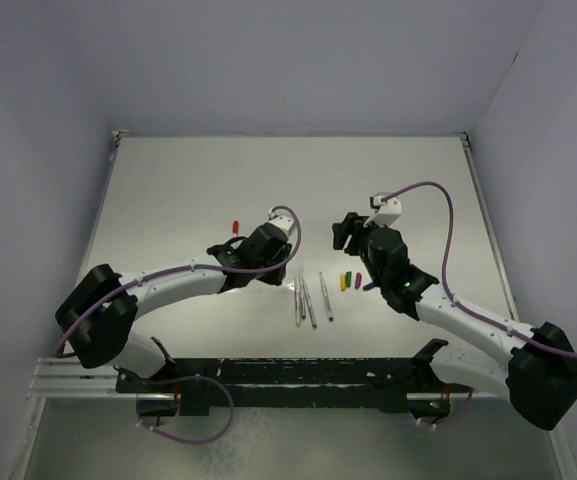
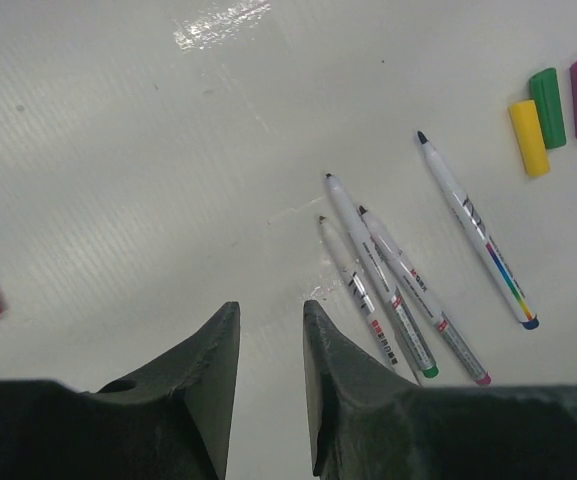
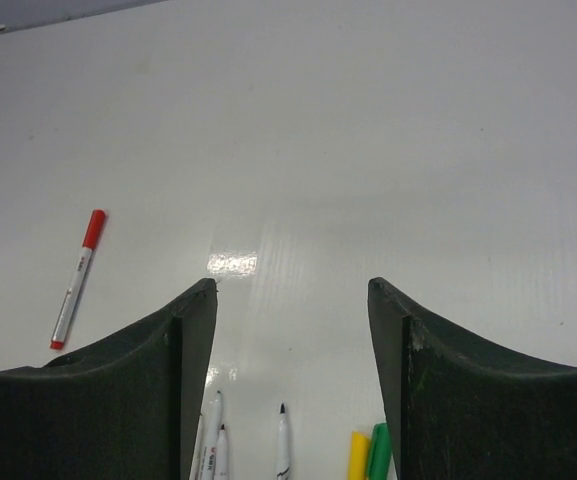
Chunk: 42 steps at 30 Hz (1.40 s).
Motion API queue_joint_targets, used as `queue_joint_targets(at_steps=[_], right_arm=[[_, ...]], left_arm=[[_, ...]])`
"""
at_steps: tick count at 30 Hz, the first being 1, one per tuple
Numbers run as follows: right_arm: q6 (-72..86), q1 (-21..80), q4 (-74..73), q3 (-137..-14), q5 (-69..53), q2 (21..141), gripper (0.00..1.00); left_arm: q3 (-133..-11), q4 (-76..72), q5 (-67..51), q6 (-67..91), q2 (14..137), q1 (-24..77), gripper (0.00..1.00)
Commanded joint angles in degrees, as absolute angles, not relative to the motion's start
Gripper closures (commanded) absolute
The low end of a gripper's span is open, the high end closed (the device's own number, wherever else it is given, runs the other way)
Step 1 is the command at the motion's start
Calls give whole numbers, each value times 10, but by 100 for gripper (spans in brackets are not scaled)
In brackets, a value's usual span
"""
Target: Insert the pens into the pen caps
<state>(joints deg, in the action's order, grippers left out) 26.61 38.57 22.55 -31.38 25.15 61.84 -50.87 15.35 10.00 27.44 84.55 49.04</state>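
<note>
White table surface [image 1: 188, 190] enclosed by pale lavender walls [image 1: 268, 60] on three sides, overhead light reflected as a glare patch [image 2: 218, 22]

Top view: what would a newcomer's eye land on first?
The left gripper and right gripper hover open and empty over a white table. Below and between them lie four uncapped pens in a loose row, with a cluster of coloured caps just to their right. One red-capped pen lies alone farther back, left of centre.

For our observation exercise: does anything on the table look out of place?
Yes: the red pen lies alone, already capped, well apart from the four uncapped pens and loose caps.
</note>
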Motion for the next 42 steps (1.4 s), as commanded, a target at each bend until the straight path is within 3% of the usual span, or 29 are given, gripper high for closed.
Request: queue_joint_targets(at_steps=[1, 42], right_arm=[[292, 384, 226, -302, 280, 598, 37], [321, 384, 268, -280, 239, 606, 40]], left_arm=[[-507, 108, 65, 266, 854, 510, 65], [-548, 96, 53, 236, 964, 555, 60]])
